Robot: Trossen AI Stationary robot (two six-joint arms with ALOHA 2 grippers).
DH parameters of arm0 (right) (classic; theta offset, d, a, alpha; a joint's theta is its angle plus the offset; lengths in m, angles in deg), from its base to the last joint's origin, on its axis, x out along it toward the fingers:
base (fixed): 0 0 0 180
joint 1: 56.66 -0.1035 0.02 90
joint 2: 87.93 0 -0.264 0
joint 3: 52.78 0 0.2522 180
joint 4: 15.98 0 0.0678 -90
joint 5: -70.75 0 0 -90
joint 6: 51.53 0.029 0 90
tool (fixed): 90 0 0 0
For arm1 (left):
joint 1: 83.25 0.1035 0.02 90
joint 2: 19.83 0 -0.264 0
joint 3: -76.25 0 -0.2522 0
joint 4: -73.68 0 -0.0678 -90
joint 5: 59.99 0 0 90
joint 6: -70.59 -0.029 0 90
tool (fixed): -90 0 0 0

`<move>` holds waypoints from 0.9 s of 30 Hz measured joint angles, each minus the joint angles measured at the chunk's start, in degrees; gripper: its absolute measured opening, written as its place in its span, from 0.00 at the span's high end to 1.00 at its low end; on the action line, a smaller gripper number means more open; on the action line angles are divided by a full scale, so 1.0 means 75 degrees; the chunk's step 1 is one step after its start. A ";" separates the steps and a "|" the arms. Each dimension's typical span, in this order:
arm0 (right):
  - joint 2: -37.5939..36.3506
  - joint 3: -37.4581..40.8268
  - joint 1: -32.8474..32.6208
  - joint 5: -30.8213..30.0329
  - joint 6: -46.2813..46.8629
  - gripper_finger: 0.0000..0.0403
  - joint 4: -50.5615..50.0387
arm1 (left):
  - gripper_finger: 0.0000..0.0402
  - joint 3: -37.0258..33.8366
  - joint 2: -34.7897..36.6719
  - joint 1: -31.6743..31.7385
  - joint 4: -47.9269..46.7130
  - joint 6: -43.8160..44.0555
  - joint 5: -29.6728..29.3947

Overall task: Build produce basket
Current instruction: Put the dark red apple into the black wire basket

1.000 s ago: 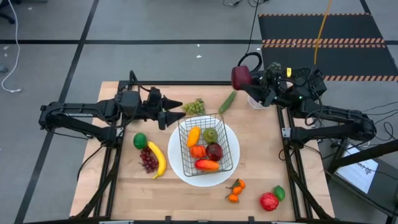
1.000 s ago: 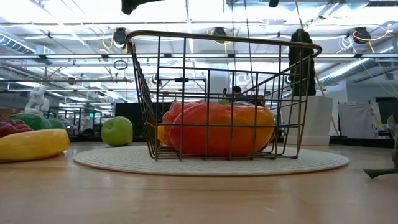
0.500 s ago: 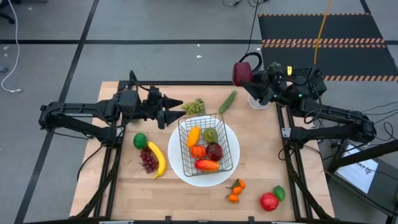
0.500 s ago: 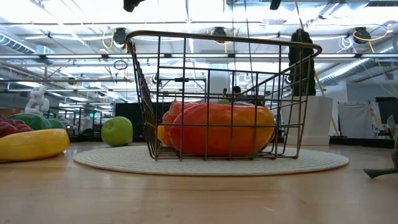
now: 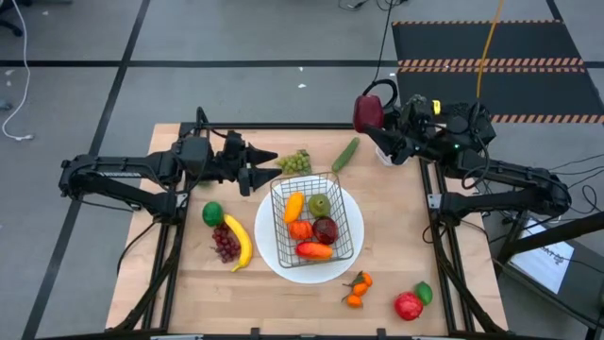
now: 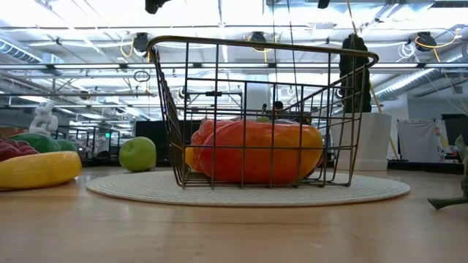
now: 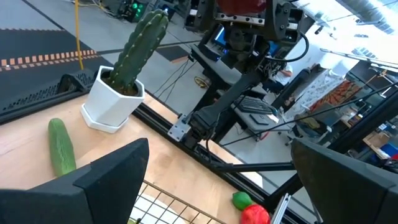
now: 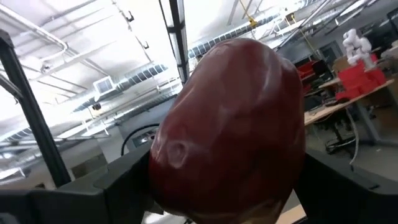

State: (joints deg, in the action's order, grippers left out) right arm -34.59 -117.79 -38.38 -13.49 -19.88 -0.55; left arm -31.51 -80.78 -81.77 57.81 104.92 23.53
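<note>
The right gripper (image 5: 375, 121) clamps a dark red apple (image 5: 366, 112) by its sides, high above the far table edge. The apple looks rigid, glossy and slippery. The basket (image 5: 316, 219) sits well below. The left gripper (image 5: 267, 168) gapes empty.

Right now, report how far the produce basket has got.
Done: the basket on the white plate already holds several pieces, among them an orange pepper and a dark red apple.
In hand: the right pincer holds a dark red fruit up at the table's far right corner. The left pincer waits open beside the basket.
Left: green grapes, cucumber, banana, purple grapes, tangerines.
</note>
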 joint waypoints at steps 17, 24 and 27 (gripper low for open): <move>0.0003 0.0000 0.0003 -0.0610 0.3109 0.19 -0.0370 | 0.02 0.0000 0.0000 0.0000 -0.0003 0.0061 0.0029; 0.0006 0.0003 0.0017 -0.0621 0.4765 0.19 -0.0741 | 0.02 -0.0001 0.0000 0.0000 0.0000 0.0061 0.0029; 0.0006 0.0003 0.0017 -0.0621 0.5304 0.19 -0.0787 | 0.02 0.0000 0.0000 0.0000 -0.0003 0.0058 0.0029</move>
State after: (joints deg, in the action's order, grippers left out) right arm -34.55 -117.76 -38.25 -18.14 19.91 -6.45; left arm -31.51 -80.78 -81.77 57.79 105.36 23.74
